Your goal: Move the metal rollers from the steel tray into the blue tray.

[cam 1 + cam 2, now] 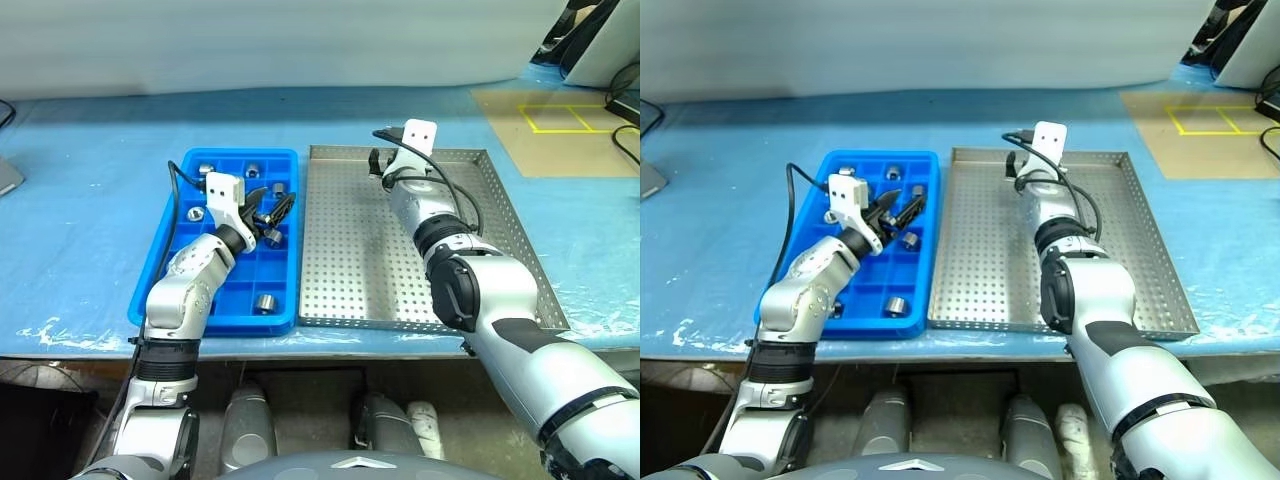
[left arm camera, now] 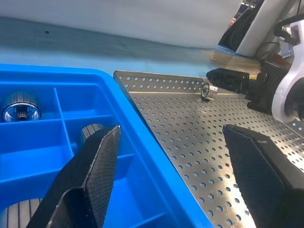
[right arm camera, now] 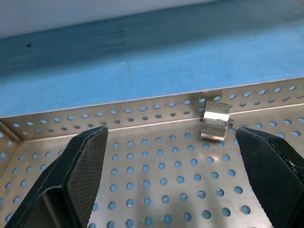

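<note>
Surface: we see a blue-covered table (image 1: 90,200) under both trays.
Room: yellow floor tape (image 1: 560,118) at upper right.
Left gripper (image 1: 268,205): released, empty.
Right gripper (image 3: 178,161): released, empty.

The table (image 1: 90,200), covered in blue sheeting, carries the blue tray (image 1: 150,275) and the steel tray (image 1: 500,190) side by side, edges nearly touching.

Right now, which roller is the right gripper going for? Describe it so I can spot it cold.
Find the steel tray, the perforated one right of the blue tray. At its far rim, just ahead of the open right gripper, one metal roller lies close against the tray wall. It is the only roller seen in the steel tray; the other rollers sit in blue compartments.
</note>
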You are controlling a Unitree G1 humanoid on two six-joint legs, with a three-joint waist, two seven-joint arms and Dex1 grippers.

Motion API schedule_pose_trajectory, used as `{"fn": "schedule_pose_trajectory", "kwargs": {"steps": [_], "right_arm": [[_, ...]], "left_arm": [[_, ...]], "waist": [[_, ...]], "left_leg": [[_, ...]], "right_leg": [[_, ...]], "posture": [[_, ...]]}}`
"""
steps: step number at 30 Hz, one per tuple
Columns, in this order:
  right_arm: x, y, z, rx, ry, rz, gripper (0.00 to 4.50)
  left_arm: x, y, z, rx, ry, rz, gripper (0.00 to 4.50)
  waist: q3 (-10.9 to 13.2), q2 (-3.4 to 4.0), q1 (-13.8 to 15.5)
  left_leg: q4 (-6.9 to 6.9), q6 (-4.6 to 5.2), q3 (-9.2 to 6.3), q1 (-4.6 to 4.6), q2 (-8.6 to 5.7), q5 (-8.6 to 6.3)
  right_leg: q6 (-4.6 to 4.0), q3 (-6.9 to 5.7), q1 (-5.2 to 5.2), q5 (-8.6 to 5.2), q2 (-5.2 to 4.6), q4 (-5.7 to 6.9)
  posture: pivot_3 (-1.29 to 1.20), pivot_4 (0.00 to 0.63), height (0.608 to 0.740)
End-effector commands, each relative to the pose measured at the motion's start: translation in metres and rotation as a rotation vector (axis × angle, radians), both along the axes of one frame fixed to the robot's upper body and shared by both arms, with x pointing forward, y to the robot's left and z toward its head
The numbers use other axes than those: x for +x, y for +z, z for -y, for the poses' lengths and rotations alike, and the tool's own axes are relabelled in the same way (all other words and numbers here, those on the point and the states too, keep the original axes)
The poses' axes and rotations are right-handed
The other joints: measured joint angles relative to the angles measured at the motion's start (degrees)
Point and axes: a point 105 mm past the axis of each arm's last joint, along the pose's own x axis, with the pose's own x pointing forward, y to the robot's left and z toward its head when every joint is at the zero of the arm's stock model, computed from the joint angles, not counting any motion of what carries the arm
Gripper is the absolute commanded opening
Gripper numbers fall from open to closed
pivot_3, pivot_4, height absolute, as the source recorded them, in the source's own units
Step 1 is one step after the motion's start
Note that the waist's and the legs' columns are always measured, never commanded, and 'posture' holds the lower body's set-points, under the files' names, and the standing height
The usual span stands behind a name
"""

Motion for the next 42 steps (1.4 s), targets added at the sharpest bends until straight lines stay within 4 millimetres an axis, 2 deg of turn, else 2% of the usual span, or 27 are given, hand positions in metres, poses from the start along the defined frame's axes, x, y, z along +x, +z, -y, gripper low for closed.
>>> {"fn": "schedule_pose_trajectory", "kwargs": {"steps": [1, 7, 15, 17, 19, 22, 24, 26, 29, 31, 33, 37, 40, 42], "right_arm": [[0.000, 0.003, 0.002, 0.000, -0.003, 0.036, 4.49], [-0.003, -0.007, 0.021, 0.023, -0.046, 0.018, 4.49], [-0.013, -0.038, 0.040, 0.055, -0.094, -0.057, 4.49], [-0.011, -0.033, 0.039, 0.057, -0.062, -0.028, 4.49], [-0.008, -0.018, 0.035, 0.065, -0.003, 0.027, 4.49], [-0.008, 0.021, 0.023, 0.028, 0.210, 0.211, 4.49], [-0.018, 0.036, 0.017, 0.043, 0.369, 0.277, 4.49], [-0.037, 0.044, 0.015, 0.044, 0.548, 0.314, 4.49], [-0.077, 0.040, 0.020, 0.046, 0.810, 0.248, 4.49], [-0.108, 0.036, 0.032, 0.105, 0.946, 0.166, 4.49], [-0.126, 0.035, 0.039, 0.117, 1.008, 0.111, 4.49], [-0.152, 0.021, 0.045, 0.013, 1.074, 0.018, 4.49], [-0.162, 0.014, 0.039, -0.024, 1.103, -0.010, 4.49], [-0.162, 0.000, 0.033, -0.073, 1.094, -0.032, 4.49]], "left_arm": [[-0.003, 0.014, -0.006, -0.003, 0.013, 0.053, 3.66], [-0.004, 0.013, 0.002, -0.001, -0.012, 0.047, 3.66], [-0.002, 0.015, 0.002, 0.008, -0.024, 0.049, 3.66], [-0.002, 0.016, 0.002, 0.012, -0.031, 0.052, 3.66], [-0.003, 0.020, 0.002, 0.010, -0.045, 0.057, 3.66], [-0.009, 0.024, 0.004, 0.019, -0.113, 0.070, 3.66], [-0.015, 0.024, 0.004, 0.027, -0.161, 0.066, 3.66], [-0.020, 0.023, 0.004, 0.050, -0.210, 0.062, 3.66], [-0.023, 0.018, -0.001, 0.130, -0.246, 0.068, 3.66], [-0.024, 0.020, -0.005, 0.154, -0.290, 0.069, 3.66], [-0.028, 0.023, -0.006, 0.165, -0.348, 0.068, 3.66], [-0.048, 0.015, -0.005, 0.271, -0.530, 0.030, 3.66], [-0.056, 0.013, -0.005, 0.288, -0.598, 0.013, 3.66], [-0.059, 0.003, -0.003, 0.287, -0.638, -0.011, 3.66]], "waist": [[0.00, 0.00, 0.01], [0.00, 0.00, 0.13], [0.00, 0.00, -0.02], [0.00, 0.00, -0.06], [0.00, 0.00, -0.06], [0.00, 0.00, -0.08], [0.00, 0.00, -0.05], [-0.01, -0.02, 0.15], [-0.01, -0.02, 0.75], [0.00, 0.01, 1.10], [0.01, 0.02, 1.21], [0.01, 0.04, 0.20], [0.00, 0.04, -0.21], [0.00, 0.05, -0.36]], "left_leg": [[0.00, 0.00, 0.00, 0.00, 0.00, 0.00], [0.09, 0.00, 0.00, -0.03, -0.01, 0.00], [0.12, 0.01, 0.00, 0.00, 0.00, 0.00], [0.12, 0.01, 0.00, 0.00, -0.01, 0.00], [0.15, 0.01, 0.00, 0.01, -0.01, 0.00], [0.19, 0.02, 0.00, 0.00, -0.01, -0.01], [0.21, 0.05, 0.00, -0.01, 0.00, -0.02], [0.25, 0.14, 0.00, -0.01, 0.00, -0.06], [0.31, 0.36, -0.03, 0.01, -0.01, -0.12], [0.38, 0.49, -0.04, 0.04, -0.02, -0.19], [0.43, 0.50, -0.04, 0.04, -0.05, -0.23], [0.34, 0.28, 0.05, 0.62, -0.02, -0.18], [0.15, 0.30, 0.14, 1.13, -0.01, -0.19], [0.09, 0.28, 0.18, 1.26, -0.02, -0.17]], "right_leg": [[0.00, 0.00, 0.00, 0.00, 0.00, 0.01], [0.00, 0.01, 0.00, 0.00, -0.01, 0.02], [0.00, 0.02, 0.02, 0.00, 0.00, 0.05], [0.00, 0.02, 0.02, 0.00, 0.00, 0.05], [0.00, 0.02, 0.02, 0.00, 0.00, 0.06], [0.00, 0.02, 0.01, 0.00, 0.00, 0.05], [0.00, 0.03, 0.02, 0.01, 0.00, 0.04], [0.09, 0.03, 0.09, 0.06, 0.01, 0.04], [0.13, 0.03, 0.36, 0.09, 0.00, -0.09], [0.12, 0.03, 0.47, 0.08, -0.01, -0.16], [0.04, 0.06, 0.47, 0.02, -0.04, -0.16], [0.03, 0.10, 0.66, 0.01, -0.02, -0.13], [0.04, 0.22, 0.96, -0.01, -0.02, -0.11], [0.05, 0.29, 1.00, 0.00, -0.02, -0.10]], "posture": [[0.21, 0.150, 0.740], [0.19, 0.150, 0.740], [0.17, 0.150, 0.740], [0.16, 0.150, 0.740], [0.16, 0.150, 0.740], [0.15, 0.150, 0.740], [0.14, 0.150, 0.740], [0.12, 0.150, 0.740], [0.11, 0.150, 0.740], [0.09, 0.150, 0.740], [0.08, 0.150, 0.740], [0.04, 0.150, 0.740], [0.02, 0.150, 0.740], [0.00, 0.150, 0.740]]}}
